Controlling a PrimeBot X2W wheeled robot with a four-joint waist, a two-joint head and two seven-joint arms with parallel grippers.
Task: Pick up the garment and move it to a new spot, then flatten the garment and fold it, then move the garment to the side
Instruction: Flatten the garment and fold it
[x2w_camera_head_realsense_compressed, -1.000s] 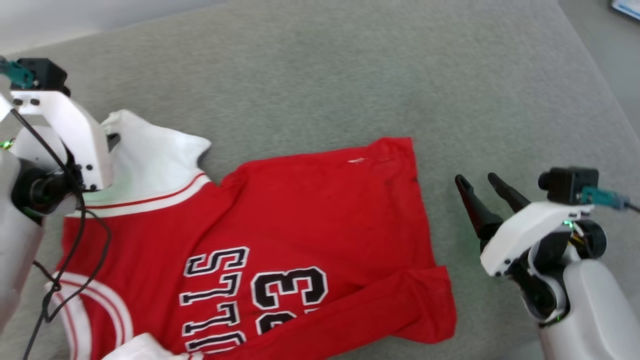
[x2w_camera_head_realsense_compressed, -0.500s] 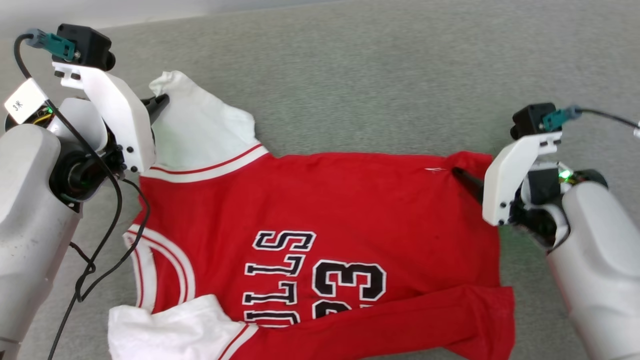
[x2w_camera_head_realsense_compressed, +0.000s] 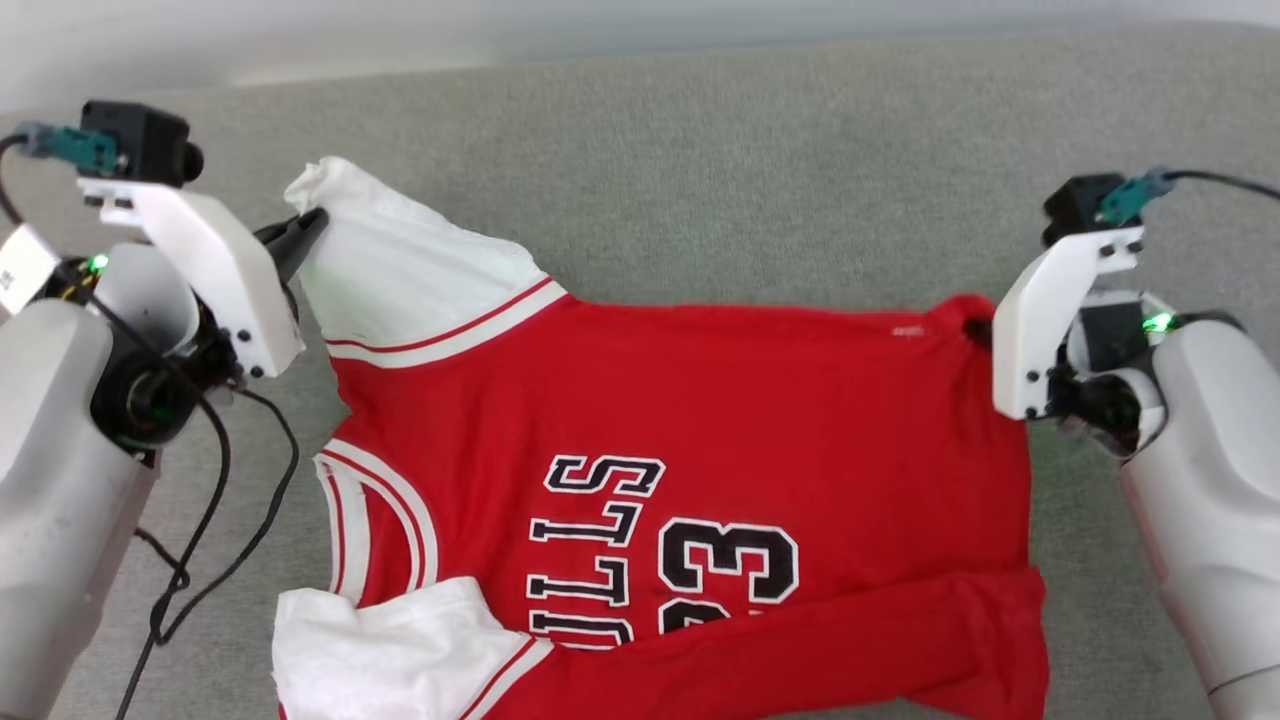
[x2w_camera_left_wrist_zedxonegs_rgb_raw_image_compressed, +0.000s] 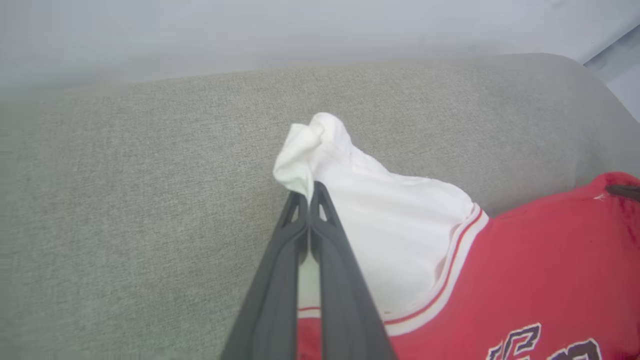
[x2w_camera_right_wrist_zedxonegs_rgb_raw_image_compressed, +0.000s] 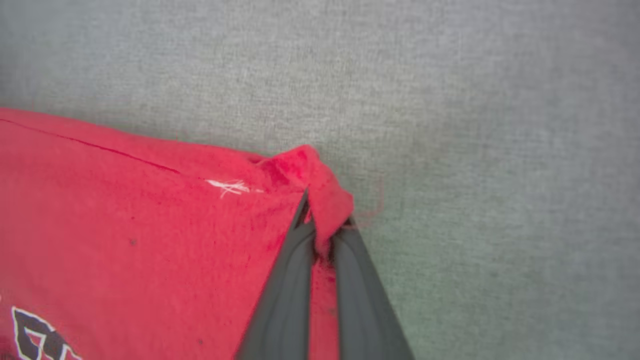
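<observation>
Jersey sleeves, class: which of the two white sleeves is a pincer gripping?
The far sleeve, upper left in the head view: the left pincer is shut on its tip. The near sleeve lies crumpled and ungripped at the bottom edge.

Left tool (x2w_camera_left_wrist_zedxonegs_rgb_raw_image_compressed: 309, 192) pinched tight on white sleeve tip at the garment (x2w_camera_head_realsense_compressed: 700, 400) far-left corner. Right tool (x2w_camera_right_wrist_zedxonegs_rgb_raw_image_compressed: 322, 215) clamped on garment far-right red corner. Left forearm (x2w_camera_head_realsense_compressed: 60, 480) beside garment's left edge, right forearm (x2w_camera_head_realsense_compressed: 1210, 520) beside its right edge.
</observation>
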